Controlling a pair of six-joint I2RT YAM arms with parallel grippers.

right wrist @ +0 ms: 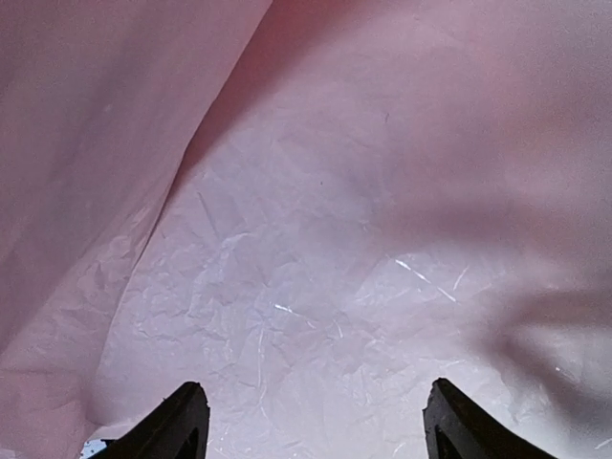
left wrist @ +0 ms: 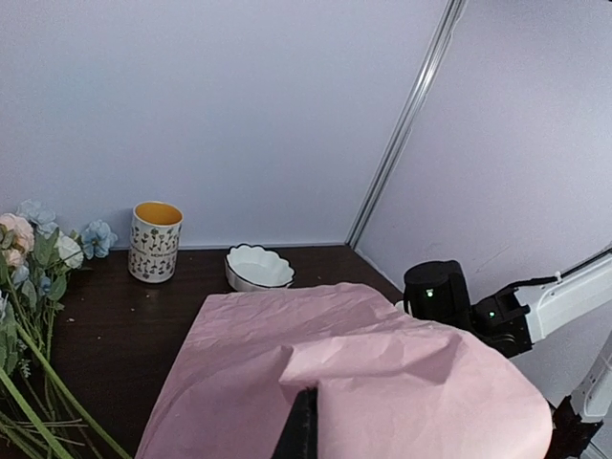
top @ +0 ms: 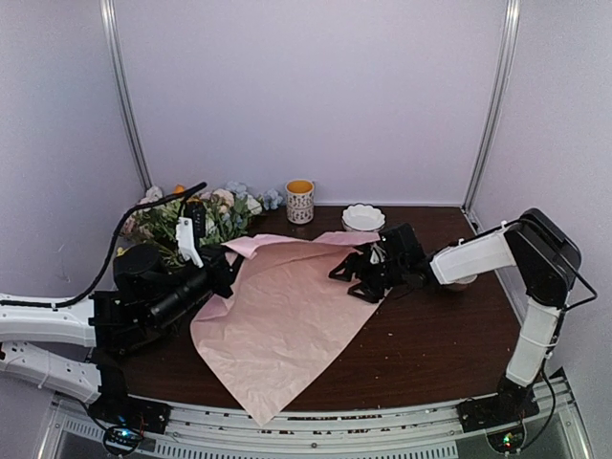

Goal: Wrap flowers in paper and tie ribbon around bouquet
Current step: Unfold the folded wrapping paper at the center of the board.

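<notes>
left gripper point(top: 228, 271) pinched shut on paper point(top: 287, 325), left edge; right gripper point(right wrist: 316, 394) jaws apart above right edge. Lower right, catch one layer, avoid tearing.

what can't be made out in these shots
- Left jaws: left wrist view, cut off by the bottom edge; whether they pinch the paper is unclear.
- Flowers: left wrist view, stems cut by the left edge.
- Right wrist view: paper fills it, hiding the table beneath the right jaws.
</notes>
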